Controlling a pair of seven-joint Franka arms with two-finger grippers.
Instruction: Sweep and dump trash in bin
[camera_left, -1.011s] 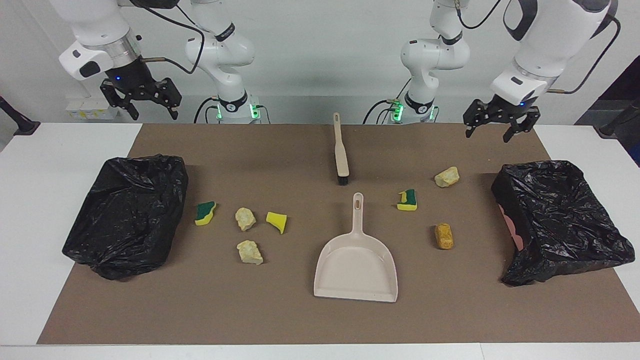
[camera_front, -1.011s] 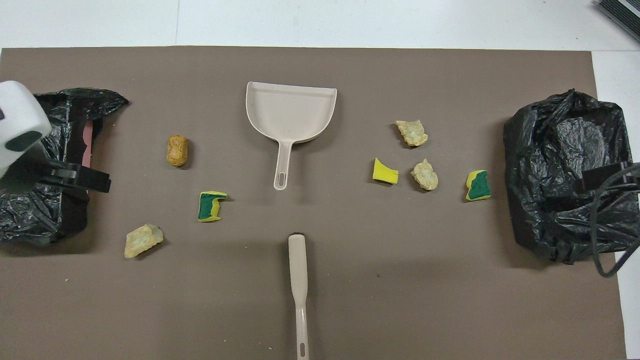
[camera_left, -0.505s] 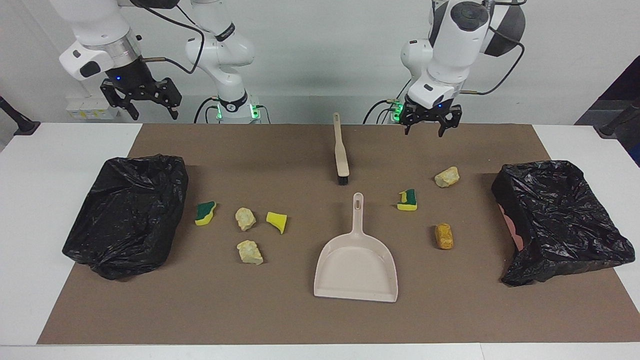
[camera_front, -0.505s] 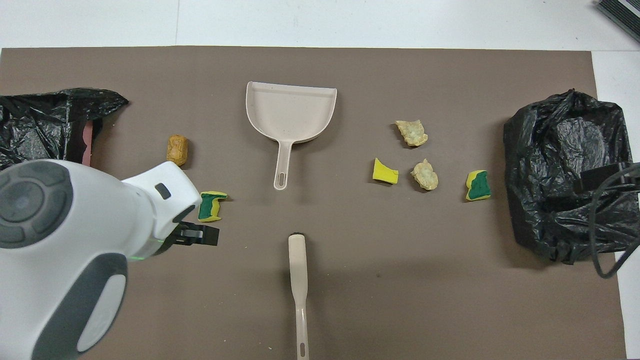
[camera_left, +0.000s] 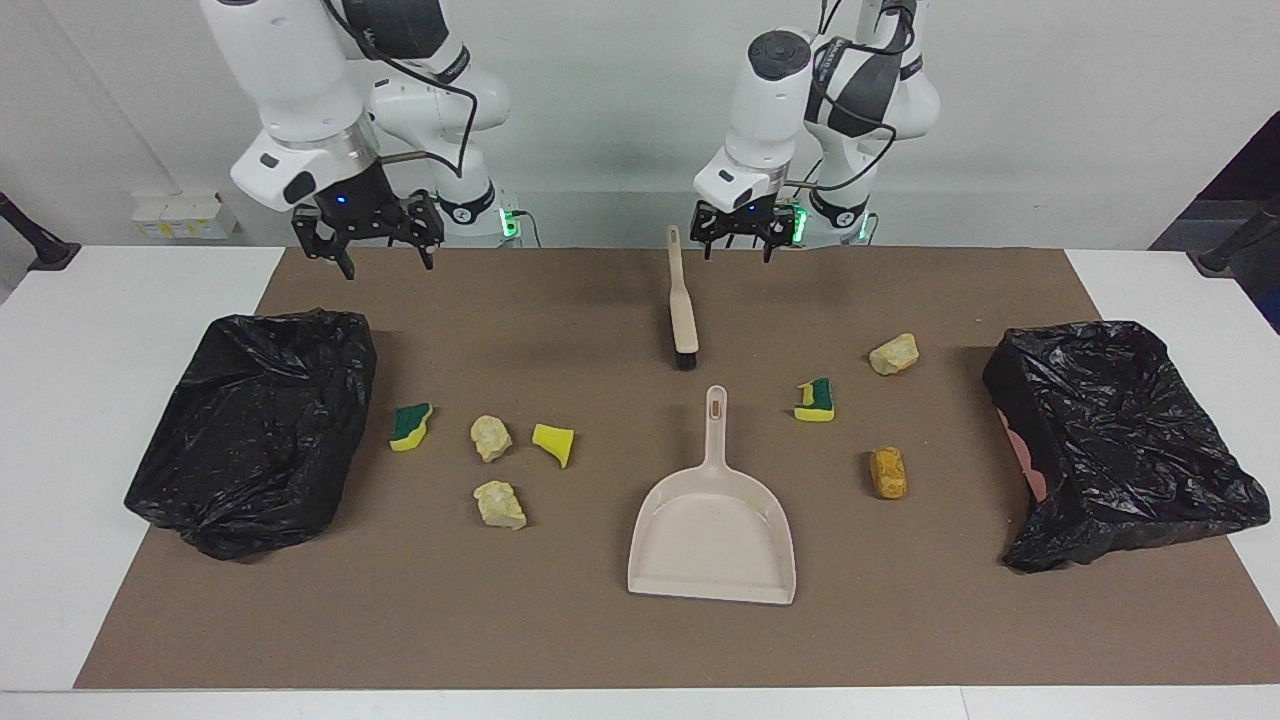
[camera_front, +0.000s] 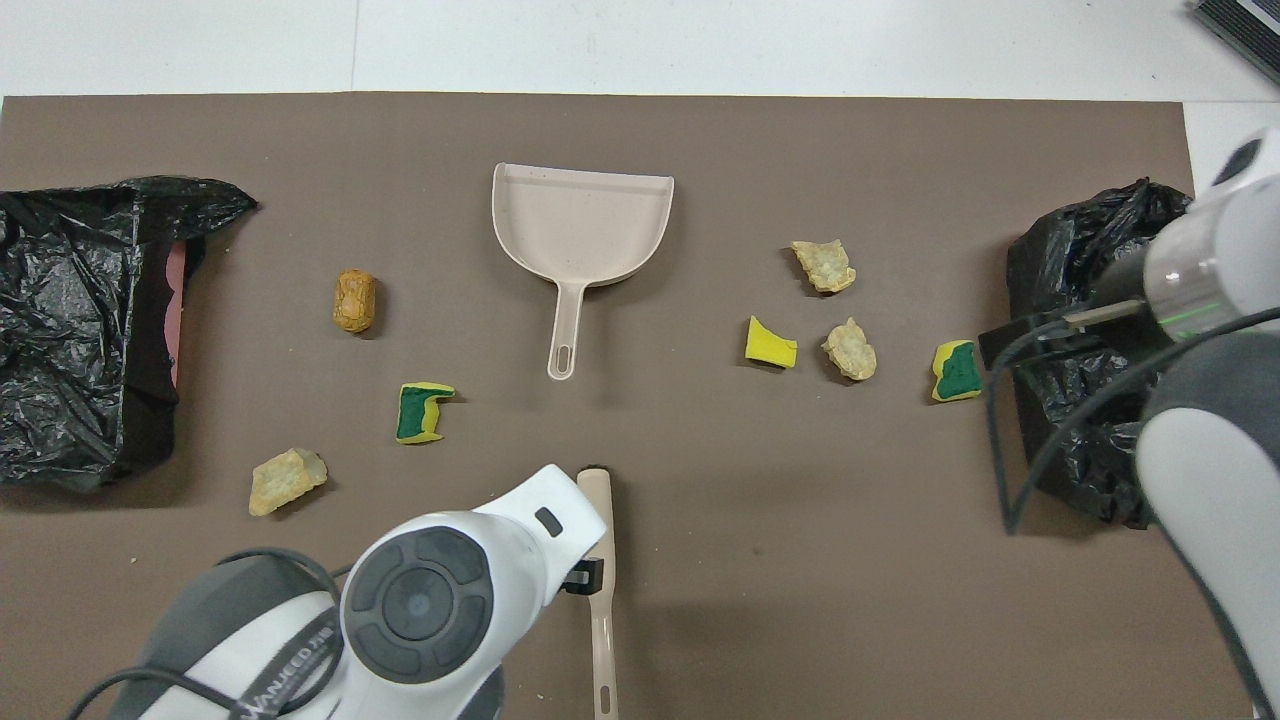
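Note:
Several trash scraps lie on the brown mat. Green-and-yellow sponge pieces (camera_left: 410, 426) (camera_left: 815, 400), a yellow piece (camera_left: 554, 443), pale foam lumps (camera_left: 490, 437) (camera_left: 499, 504) (camera_left: 893, 354) and an orange-brown lump (camera_left: 888, 472) lie on either side of the beige dustpan (camera_left: 712, 520). The beige brush (camera_left: 682, 305) lies nearer to the robots than the dustpan, bristles toward it. My left gripper (camera_left: 737, 238) hangs open and empty above the mat beside the brush's middle. My right gripper (camera_left: 368, 235) hangs open high over the mat by one bin's inner edge.
Two bins lined with black bags stand at the mat's two ends, one at the right arm's end (camera_front: 1080, 250) and one at the left arm's end (camera_front: 70, 330). The dustpan (camera_front: 580, 225) lies mid-mat, its handle pointing at the brush (camera_front: 598, 510).
The left arm has swung from over the bin at its own end to the brush's middle. The right gripper has shifted toward the table's middle and lower. Nothing on the mat has moved.

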